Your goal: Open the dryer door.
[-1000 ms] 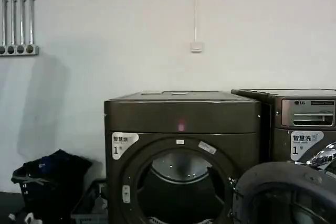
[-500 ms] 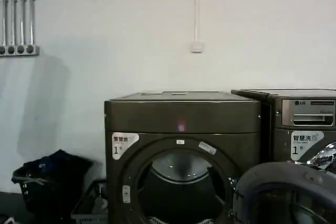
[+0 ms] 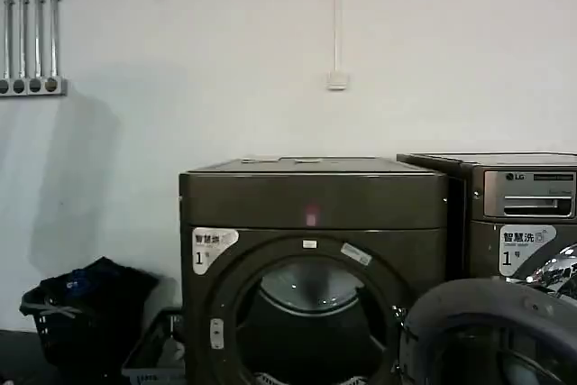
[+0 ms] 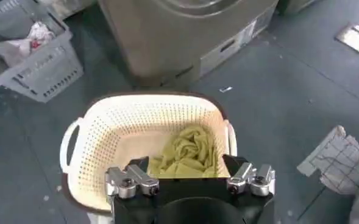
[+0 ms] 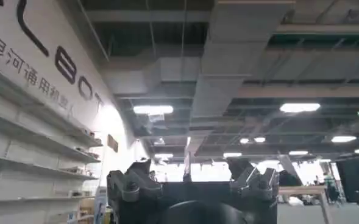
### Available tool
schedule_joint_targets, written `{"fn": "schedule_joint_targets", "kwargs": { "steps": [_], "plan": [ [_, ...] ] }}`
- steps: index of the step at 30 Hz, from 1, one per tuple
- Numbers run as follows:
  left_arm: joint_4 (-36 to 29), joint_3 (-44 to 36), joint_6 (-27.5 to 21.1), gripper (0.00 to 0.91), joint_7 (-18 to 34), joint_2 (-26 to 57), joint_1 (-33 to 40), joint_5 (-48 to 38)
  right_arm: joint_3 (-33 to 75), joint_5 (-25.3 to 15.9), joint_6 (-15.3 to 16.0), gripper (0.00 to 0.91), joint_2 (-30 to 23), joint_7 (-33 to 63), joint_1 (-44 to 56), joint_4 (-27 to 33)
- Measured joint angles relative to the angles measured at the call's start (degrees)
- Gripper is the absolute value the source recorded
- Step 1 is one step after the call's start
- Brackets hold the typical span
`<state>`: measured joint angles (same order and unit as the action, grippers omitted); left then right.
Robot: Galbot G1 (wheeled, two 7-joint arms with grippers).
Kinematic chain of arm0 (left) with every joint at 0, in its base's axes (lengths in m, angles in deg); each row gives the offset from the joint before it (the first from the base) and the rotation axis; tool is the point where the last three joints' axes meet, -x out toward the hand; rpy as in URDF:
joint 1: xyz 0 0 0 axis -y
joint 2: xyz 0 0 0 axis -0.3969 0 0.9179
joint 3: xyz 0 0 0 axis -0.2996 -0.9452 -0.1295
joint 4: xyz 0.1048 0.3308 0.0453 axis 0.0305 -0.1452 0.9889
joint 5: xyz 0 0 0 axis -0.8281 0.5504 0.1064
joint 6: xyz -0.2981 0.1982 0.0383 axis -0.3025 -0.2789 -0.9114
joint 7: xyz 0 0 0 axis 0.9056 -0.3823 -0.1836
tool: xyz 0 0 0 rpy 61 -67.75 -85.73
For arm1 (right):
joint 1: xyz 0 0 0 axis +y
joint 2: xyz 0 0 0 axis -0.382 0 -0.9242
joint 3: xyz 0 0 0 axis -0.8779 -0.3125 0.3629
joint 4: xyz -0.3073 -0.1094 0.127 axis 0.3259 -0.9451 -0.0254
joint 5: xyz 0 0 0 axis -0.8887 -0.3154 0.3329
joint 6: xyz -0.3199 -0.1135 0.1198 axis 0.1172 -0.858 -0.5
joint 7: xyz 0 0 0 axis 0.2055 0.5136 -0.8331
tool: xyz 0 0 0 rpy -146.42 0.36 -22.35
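The dryer [image 3: 311, 268] stands by a white wall. Its door [image 3: 491, 335] is swung open to the right, low in the head view, in front of the LG machine [image 3: 518, 214]. The round hole shows the shiny drum [image 3: 306, 290] inside. A sticker [image 3: 214, 247] on the dryer has Chinese writing and a big "1". The next machine has the same kind of sticker and the letters "LG".

The left gripper [image 4: 190, 181] hangs over a white basket [image 4: 94, 137] with a yellow-green cloth [image 4: 185, 152] in it. Its jaws are wide open and hold nothing. A grey basket [image 4: 30, 52] sits near the dryer.

The right gripper [image 5: 191, 182] points up at a ceiling. Its jaws are open and hold nothing. Big letters "BOT" and Chinese writing show on a wall [image 5: 39, 67].
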<state>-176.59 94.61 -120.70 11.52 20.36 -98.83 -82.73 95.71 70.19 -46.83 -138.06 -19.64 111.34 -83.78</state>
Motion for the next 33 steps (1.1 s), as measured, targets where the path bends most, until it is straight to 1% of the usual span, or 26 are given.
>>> {"fn": "schedule_joint_targets", "kwargs": {
  "steps": [17, 24, 28, 33],
  "plan": [
    [-1.1, 0.0, 0.0, 0.907, -0.4, 3.2, -2.1, -0.8, -0.6, -0.1, -0.2, 0.907, 0.4, -0.5, -0.3, 1.6],
    [-1.8, 0.1, 0.0, 0.907, -0.5, 3.3, -2.0, -1.8, -0.8, -0.3, -0.2, 0.907, 0.3, -0.5, -0.6, 1.5],
    [-1.7, 0.1, 0.0, 0.907, -1.9, 3.1, -2.0, -1.7, -0.8, -0.3, -0.2, 0.907, 0.2, -0.6, -0.6, 1.5],
    [-1.9, 0.1, 0.0, 0.907, -2.0, 2.7, -2.2, -0.9, -0.8, -0.3, -0.2, 0.907, 0.2, -0.6, -0.6, 1.5]
  ]
}}
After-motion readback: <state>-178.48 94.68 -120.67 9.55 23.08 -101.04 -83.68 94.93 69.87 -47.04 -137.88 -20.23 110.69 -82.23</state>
